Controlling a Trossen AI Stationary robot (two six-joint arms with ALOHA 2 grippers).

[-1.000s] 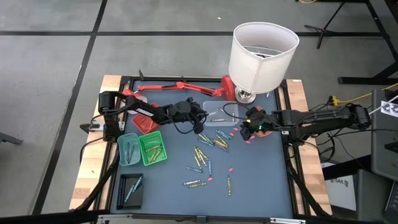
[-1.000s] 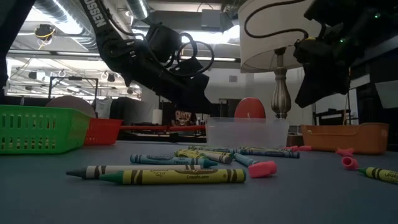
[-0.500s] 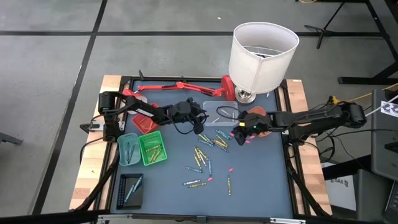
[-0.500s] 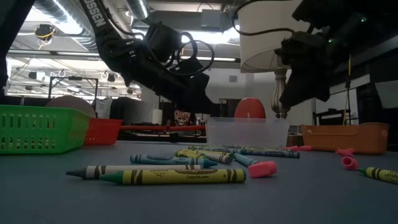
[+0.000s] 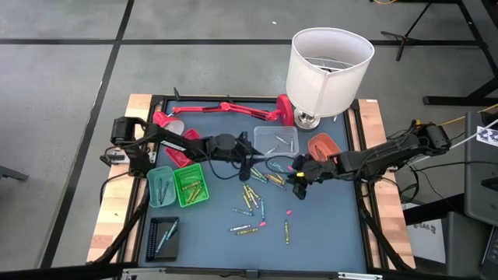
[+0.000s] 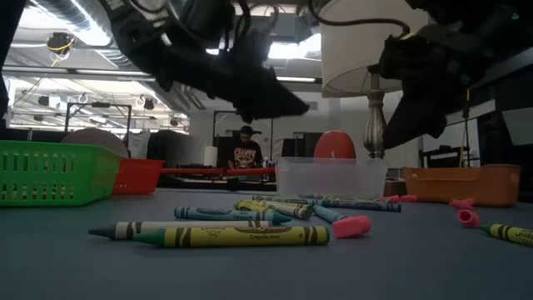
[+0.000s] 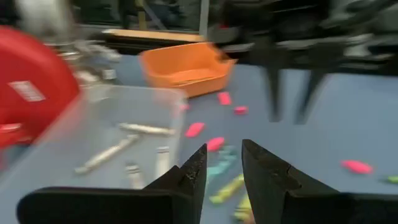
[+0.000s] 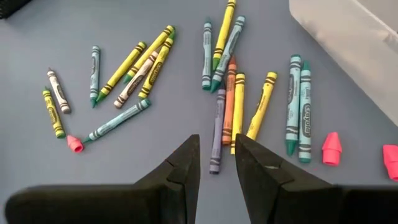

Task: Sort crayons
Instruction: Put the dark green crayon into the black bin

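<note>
Four pale crayons (image 7: pixel 140 129) in clear tray (image 7: pixel 93 102) — both claws slightly parted, empty

High view overhead; low view table-level — both share crayons (image 5: pixel 257 180)

Dark fingers (image 7: pixel 270 180) slightly parted, clear tray (image 7: pixel 93 134) with crayons (image 7: pixel 147 129), orange basket (image 7: pixel 183 65)
</note>
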